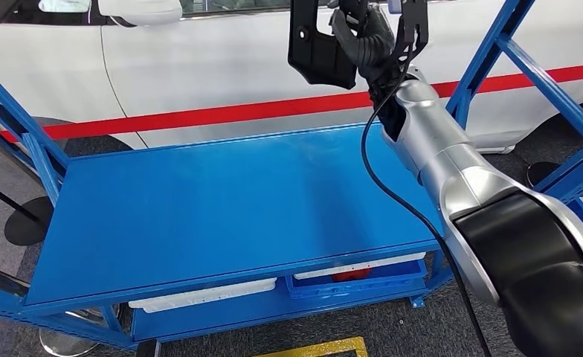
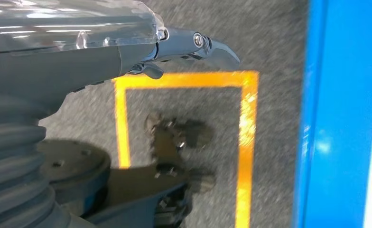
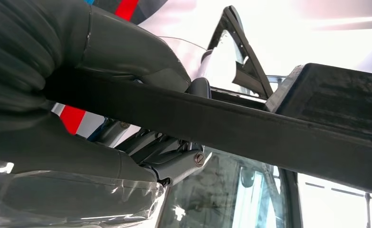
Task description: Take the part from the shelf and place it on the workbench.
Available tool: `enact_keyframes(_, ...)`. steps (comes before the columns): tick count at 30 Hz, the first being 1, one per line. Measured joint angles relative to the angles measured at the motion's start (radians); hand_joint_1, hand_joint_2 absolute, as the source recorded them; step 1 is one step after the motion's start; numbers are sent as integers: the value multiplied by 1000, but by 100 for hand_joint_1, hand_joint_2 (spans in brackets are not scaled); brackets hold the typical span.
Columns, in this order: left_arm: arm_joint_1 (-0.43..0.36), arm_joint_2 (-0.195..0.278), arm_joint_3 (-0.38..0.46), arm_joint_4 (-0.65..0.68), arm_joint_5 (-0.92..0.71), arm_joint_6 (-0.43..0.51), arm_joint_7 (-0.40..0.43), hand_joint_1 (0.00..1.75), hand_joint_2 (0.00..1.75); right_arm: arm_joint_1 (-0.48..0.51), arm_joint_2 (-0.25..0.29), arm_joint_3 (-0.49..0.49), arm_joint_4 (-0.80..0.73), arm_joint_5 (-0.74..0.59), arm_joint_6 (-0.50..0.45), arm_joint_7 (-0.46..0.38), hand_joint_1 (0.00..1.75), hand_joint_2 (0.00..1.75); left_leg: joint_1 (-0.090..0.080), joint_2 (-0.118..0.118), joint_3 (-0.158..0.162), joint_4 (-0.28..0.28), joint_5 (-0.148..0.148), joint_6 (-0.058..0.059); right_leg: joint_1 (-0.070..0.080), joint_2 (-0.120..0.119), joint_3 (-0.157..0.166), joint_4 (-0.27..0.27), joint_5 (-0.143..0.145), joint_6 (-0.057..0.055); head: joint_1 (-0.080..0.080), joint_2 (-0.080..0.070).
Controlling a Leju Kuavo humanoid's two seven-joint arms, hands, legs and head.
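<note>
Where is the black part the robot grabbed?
In the head view, the black part is up high, gripped by the right hand, above the far edge of the blue workbench and in front of the white car.

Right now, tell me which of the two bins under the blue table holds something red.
The blue bin on the right holds the red object; the white bin on the left shows nothing red.

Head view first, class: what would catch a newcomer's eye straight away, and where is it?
The robot's silver right arm, reaching up at the right, its right hand gripping an angular black plastic part held high at the top. Below it spreads the bare bright-blue metal workbench across the middle. Behind stands a white car with a red stripe.
</note>
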Motion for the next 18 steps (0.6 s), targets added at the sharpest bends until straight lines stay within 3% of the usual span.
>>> enact_keyframes(7,-3,0,3,0,-25,-23,34,0,175,74,-27,34,-24,-20,-27,-86,175,175,0,0,0,0,0,0,0,0,0,0,0,0,0,0)
enact_keyframes(18,-3,1,18,0,-19,-4,93,0,175,168,-67,51,-98,-27,-47,-105,175,175,0,0,0,0,0,0,0,0,0,0,0,0,0,0)
